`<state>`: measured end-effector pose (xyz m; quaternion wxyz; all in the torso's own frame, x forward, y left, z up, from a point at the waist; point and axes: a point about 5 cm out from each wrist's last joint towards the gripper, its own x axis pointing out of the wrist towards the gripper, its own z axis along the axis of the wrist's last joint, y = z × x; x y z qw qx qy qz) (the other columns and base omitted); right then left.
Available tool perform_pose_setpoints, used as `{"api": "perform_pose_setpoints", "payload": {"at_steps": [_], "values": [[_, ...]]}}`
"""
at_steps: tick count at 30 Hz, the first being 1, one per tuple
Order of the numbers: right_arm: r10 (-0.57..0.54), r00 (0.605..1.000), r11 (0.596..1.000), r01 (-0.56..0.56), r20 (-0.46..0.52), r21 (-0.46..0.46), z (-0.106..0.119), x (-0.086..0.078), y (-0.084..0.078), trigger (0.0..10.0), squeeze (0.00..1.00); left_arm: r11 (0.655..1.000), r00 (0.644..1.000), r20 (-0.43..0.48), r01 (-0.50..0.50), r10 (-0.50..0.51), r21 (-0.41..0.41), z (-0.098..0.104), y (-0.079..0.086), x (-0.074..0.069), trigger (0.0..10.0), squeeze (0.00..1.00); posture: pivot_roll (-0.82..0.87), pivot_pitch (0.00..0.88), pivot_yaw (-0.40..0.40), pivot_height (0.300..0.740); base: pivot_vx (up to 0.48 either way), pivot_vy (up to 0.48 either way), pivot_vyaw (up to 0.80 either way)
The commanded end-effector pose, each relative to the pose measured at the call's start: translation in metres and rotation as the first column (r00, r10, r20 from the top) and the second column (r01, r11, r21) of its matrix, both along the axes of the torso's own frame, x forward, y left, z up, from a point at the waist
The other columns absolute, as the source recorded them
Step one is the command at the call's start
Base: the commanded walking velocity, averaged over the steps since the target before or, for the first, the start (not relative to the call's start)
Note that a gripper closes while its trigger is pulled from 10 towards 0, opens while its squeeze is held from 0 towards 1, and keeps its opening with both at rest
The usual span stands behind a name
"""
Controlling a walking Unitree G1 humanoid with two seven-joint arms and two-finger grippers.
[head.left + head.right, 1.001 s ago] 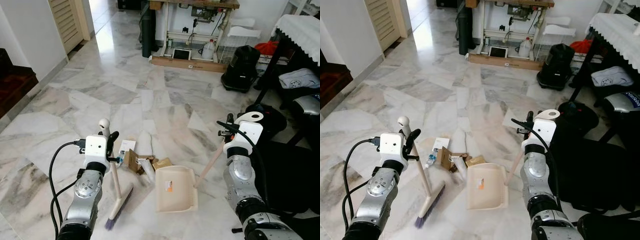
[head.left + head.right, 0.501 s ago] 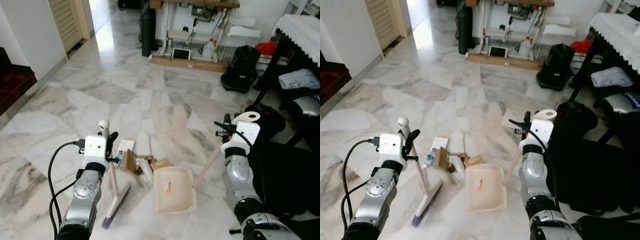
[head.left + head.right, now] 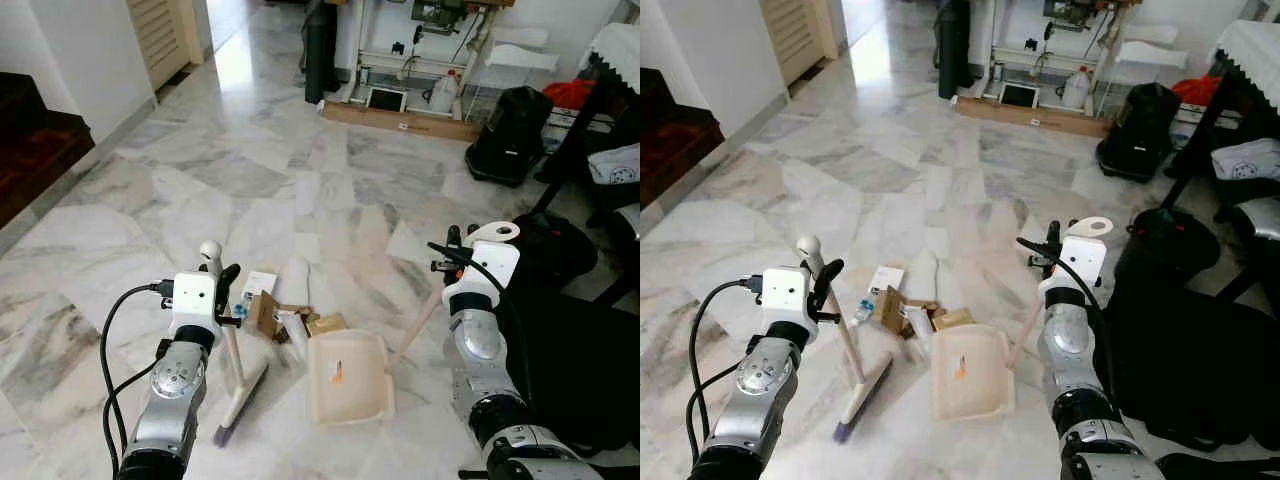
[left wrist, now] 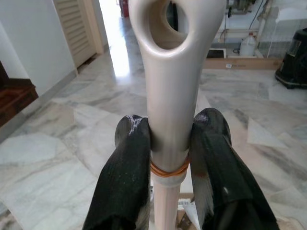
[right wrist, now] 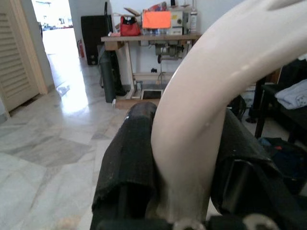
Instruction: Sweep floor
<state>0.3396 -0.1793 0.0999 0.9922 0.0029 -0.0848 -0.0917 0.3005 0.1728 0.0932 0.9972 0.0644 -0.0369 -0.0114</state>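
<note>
A cream broom (image 3: 233, 362) with a purple-bristled head (image 3: 236, 412) stands on the marble floor, its handle top held in my left gripper (image 4: 168, 143), which is shut on it. My right gripper (image 5: 187, 158) is shut on the cream handle of a dustpan (image 3: 346, 378) that rests on the floor in front of me. Between broom and pan lies a litter pile (image 3: 285, 318): brown cardboard scraps, a white card (image 3: 259, 286), a small bottle and a white wrapper. The pan's open mouth faces left, towards the broom's head, and its far corner almost touches the pile.
A black bag (image 3: 507, 149) and dark furniture (image 3: 600, 130) stand at the right. A long cardboard box (image 3: 398, 118) lies below a workbench at the back. A louvred door (image 3: 165, 35) and a dark step (image 3: 35, 140) are at the left.
The camera has shifted and the scene sits more to the right. The dustpan has drawn slightly closer to the litter; both grippers keep their hold.
</note>
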Motion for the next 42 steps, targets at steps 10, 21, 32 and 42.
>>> {"api": "perform_pose_setpoints", "payload": {"at_steps": [10, 21, 32, 42], "values": [[-0.002, 0.999, 1.000, 0.002, 0.050, 0.000, 0.0114, 0.0035, -0.0013, 10.0, 0.00, 1.000, 0.999, 0.052, 0.004, -0.005, 0.017, 0.0108, -0.0006, 0.0021, 10.0, 0.00, 0.02, 0.029, -0.060, 0.740, 0.000, -0.207, 0.00], [-0.001, 0.999, 1.000, 0.001, 0.047, -0.002, 0.0114, 0.0038, -0.0016, 10.0, 0.00, 1.000, 0.999, 0.053, 0.000, 0.000, 0.009, 0.0108, -0.0010, 0.0026, 10.0, 0.00, 0.01, 0.025, -0.063, 0.740, 0.000, -0.045, 0.00], [0.002, 0.999, 1.000, -0.002, 0.047, -0.004, 0.0117, 0.0039, -0.0019, 10.0, 0.00, 1.000, 0.998, 0.055, -0.003, 0.002, 0.017, 0.0108, -0.0017, 0.0025, 10.0, 0.00, 0.01, 0.030, -0.068, 0.740, 0.000, -0.142, 0.00], [0.004, 0.999, 1.000, -0.003, 0.047, -0.004, 0.0114, 0.0036, -0.0019, 10.0, 0.00, 1.000, 0.998, 0.057, -0.008, 0.008, 0.004, 0.0106, -0.0012, 0.0018, 10.0, 0.00, 0.01, 0.035, -0.070, 0.740, 0.000, -0.081, 0.00]]}}
